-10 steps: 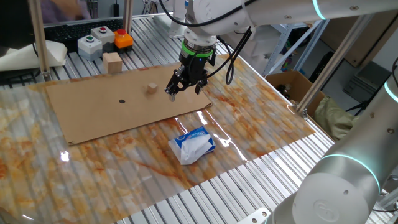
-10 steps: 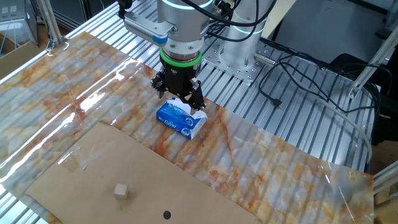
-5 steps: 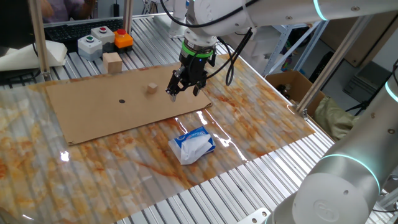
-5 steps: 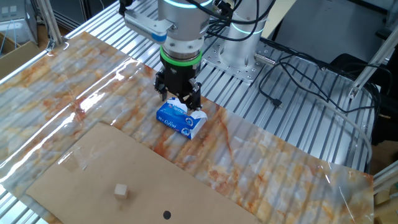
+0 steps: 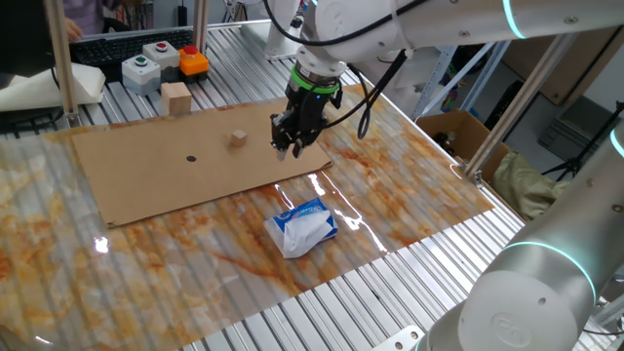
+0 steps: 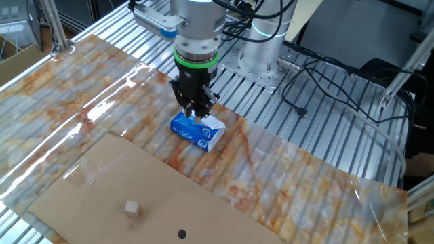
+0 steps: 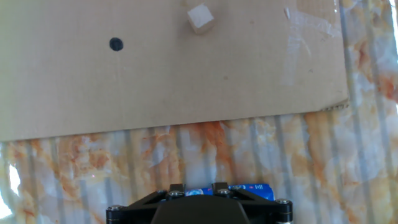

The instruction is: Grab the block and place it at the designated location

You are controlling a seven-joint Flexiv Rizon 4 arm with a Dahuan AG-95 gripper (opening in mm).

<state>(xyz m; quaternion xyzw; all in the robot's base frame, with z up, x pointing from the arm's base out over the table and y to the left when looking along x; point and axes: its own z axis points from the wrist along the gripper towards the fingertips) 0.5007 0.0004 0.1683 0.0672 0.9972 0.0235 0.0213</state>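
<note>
My hand (image 5: 292, 148) hangs above the table (image 5: 409, 185), over the right edge of the cardboard sheet (image 5: 146, 166) in one fixed view; fingers look partly closed with nothing between them, so holding nothing. In the other fixed view the hand (image 6: 195, 116) only looks close to the blue tissue pack (image 6: 198, 131) in the frame's upper middle, and they don't touch. The block (image 5: 238, 139) lies on the cardboard, left of my hand and apart from it; it's in the lower left of the other fixed view (image 6: 132, 209) and at the top edge of the hand view (image 7: 201, 18). The designated location (image 5: 191, 158) is a black dot on the same sheet, left of the block, well apart. Hand view: dot (image 7: 115, 44) upper left, tissue pack at the bottom just past my fingers. Larger wooden block (image 5: 176, 98) and button boxes (image 5: 156, 62) sit at the upper left, off the cardboard.
</note>
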